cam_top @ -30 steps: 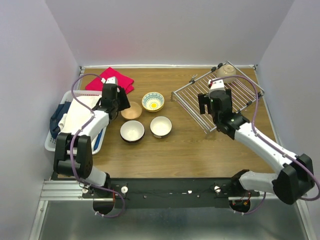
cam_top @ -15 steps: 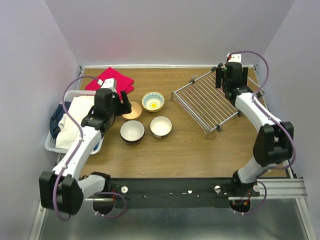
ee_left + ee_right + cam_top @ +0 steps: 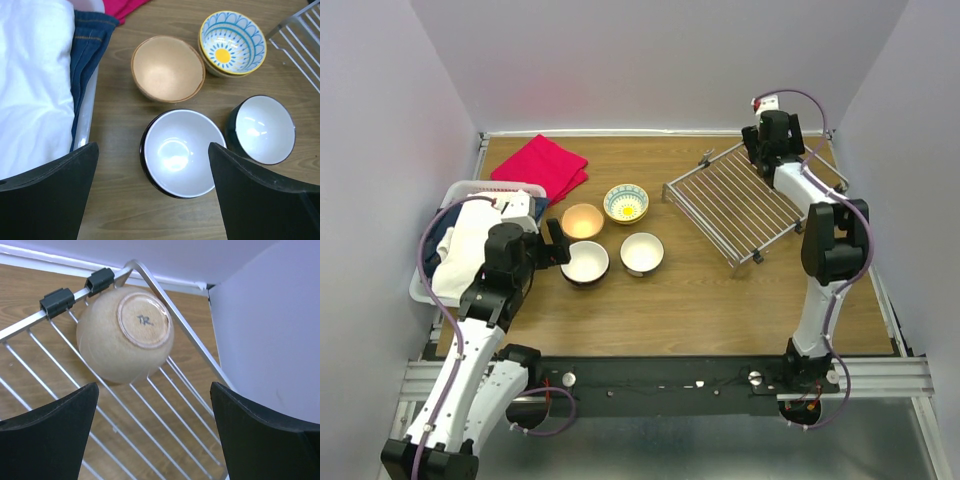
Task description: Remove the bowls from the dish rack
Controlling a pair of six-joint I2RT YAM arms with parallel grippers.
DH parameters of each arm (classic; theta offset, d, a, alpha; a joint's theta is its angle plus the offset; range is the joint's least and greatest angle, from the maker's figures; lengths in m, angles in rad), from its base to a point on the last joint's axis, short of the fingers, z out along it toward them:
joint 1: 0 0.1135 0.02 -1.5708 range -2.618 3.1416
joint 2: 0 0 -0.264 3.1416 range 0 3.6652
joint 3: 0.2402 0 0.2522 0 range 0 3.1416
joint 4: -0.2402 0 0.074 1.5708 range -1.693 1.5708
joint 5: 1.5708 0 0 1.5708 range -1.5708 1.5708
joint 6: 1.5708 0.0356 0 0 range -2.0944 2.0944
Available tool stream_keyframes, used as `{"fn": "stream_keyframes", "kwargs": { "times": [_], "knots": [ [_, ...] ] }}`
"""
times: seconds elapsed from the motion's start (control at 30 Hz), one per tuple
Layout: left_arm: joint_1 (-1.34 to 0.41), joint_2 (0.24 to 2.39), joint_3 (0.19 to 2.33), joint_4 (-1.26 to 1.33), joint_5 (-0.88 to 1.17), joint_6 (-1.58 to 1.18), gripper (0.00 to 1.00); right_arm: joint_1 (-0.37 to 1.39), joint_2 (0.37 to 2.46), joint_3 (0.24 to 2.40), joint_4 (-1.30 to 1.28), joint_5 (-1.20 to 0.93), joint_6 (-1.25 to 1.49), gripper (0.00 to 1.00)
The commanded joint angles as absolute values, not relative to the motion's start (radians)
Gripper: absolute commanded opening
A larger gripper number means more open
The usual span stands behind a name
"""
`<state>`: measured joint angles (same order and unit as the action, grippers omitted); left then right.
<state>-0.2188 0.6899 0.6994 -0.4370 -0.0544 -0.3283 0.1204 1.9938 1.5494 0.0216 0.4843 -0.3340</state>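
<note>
1. Right claw [image 3: 155, 432] hangs with its fingers spread wide and nothing between them, directly above a tan bowl [image 3: 125, 335].
2. That bowl lies foot-up and tilted in the far corner of the dish rack [image 3: 170, 300]. It rests on the wire bars just beside the rim and two black clips [image 3: 100, 280], and its foot has letters inked on it.
3. The rack stands skewed at the far right corner of the table [image 3: 700, 290].
4. Left claw [image 3: 155, 195], equally spread and empty, hovers over the table's left half above a dark-sided white bowl [image 3: 182, 152].
5. A second white-lined bowl [image 3: 262, 130] sits just beside that one. Toward the far edge are a peach bowl [image 3: 167, 67] and a blue-and-yellow patterned bowl [image 3: 232, 42], which seems nested in another. A white basket [image 3: 87, 115] of folded clothes lines the left edge.
6. Judging from this, the step in hand is fetching the last visible bowl from the rack. The next move calls for lowering the right claw and closing across the bowl's rounded wall while clearing the rim and clips. The tilt could let it slip.
7. Only the right wrist view shows the tan bowl, since the arm hides it from above. Only the top view shows the rest of the rack bare.
</note>
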Motion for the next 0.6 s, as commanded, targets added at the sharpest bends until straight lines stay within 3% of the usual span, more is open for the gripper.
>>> {"fn": "stream_keyframes", "kwargs": {
  "times": [0.0,0.27,0.57],
  "knots": [
    [-0.224,0.686,0.644,-0.463,-0.11,-0.333,0.99,0.121,2.117,1.646,0.088,0.477,-0.489,1.0],
    [-0.224,0.706,0.612,-0.387,-0.113,-0.304,0.99,0.12,2.21,1.747,0.089,0.471,-0.577,1.0],
    [-0.224,0.7,0.603,-0.367,-0.13,-0.291,0.99,0.103,2.079,1.698,0.003,0.397,-0.12,1.0]
  ]
}}
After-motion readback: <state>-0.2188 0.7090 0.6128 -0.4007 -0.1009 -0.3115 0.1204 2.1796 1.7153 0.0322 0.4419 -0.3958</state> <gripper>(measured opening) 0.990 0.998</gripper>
